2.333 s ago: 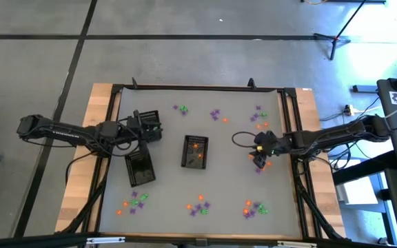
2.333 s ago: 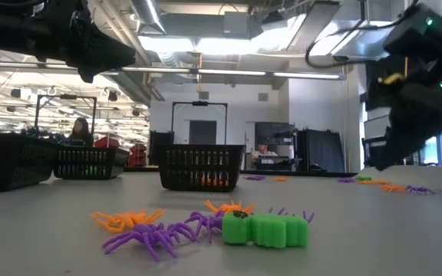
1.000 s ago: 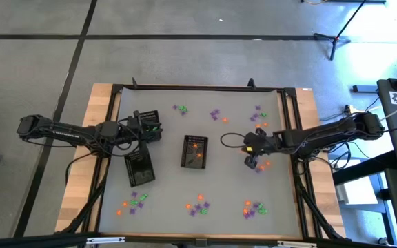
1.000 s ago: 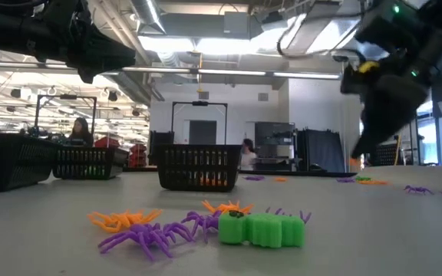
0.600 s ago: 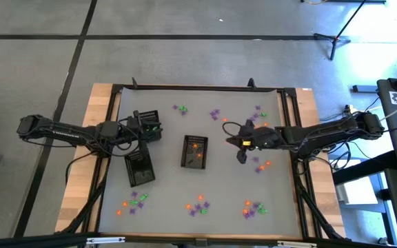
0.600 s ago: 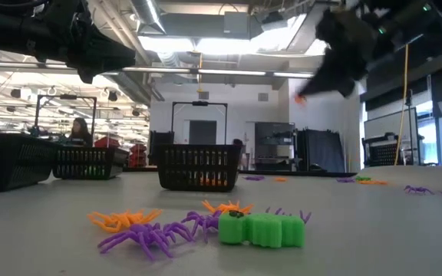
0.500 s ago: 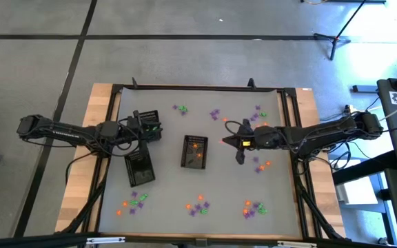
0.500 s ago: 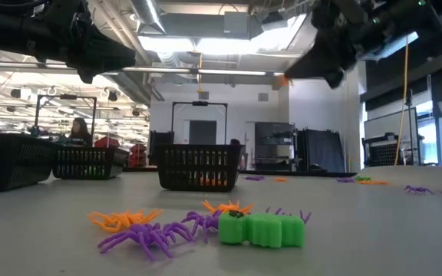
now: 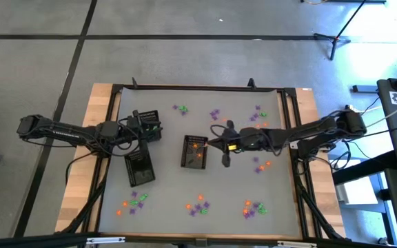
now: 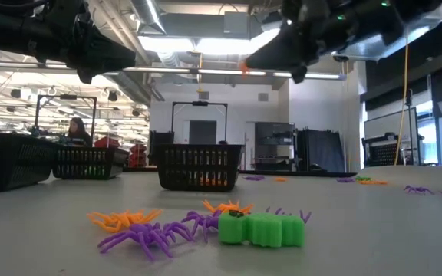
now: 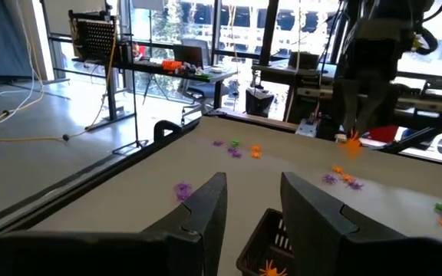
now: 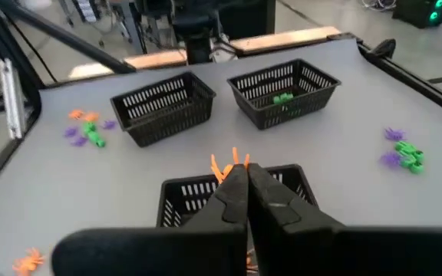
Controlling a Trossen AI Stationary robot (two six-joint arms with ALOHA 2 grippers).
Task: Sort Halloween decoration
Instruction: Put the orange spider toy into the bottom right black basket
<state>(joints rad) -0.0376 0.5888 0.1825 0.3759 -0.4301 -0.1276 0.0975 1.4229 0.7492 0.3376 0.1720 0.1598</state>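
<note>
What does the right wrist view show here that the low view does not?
Only the right wrist view: the inside of the far tray with a green trinket in it, and the right claw shut on an orange trinket just short of the middle tray. Only the low view: the green piece and spiders up close, and a person in the room behind. Both: three black trays and the raised orange trinket.

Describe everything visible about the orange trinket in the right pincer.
The orange trinket is a tiny spider-like piece of what looks like plastic, with thin legs splaying past the closed tips of the right pincer. It is pinched there, off the table and touching only those tips. It hangs just short of the near rim of the middle black tray, which already holds orange pieces. In the low view it shows as a small orange speck high in the air.
</note>
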